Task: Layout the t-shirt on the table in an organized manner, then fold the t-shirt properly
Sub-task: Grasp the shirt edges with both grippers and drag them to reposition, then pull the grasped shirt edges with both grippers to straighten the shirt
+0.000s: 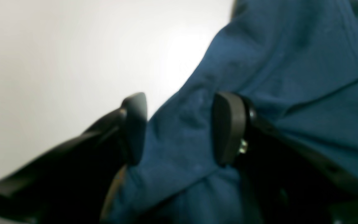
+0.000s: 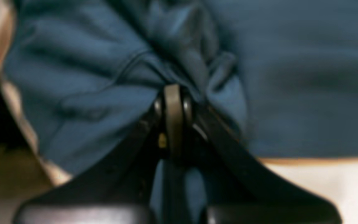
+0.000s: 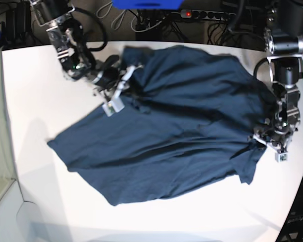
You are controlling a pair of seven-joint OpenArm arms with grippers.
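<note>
Both wrist views blurred; base view bright, sharp, softly shadowed.

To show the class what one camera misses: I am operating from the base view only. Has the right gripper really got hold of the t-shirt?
Observer: Yes. The right wrist view shows the right gripper shut, with folds of the t-shirt bunched at its tips.
Operator: And the left gripper, at the other side?
Observer: The left gripper is open, with cloth lying between its pads.
Operator: Is it fully over fabric?
Observer: No. One pad is over bare table, the other over cloth.
</note>
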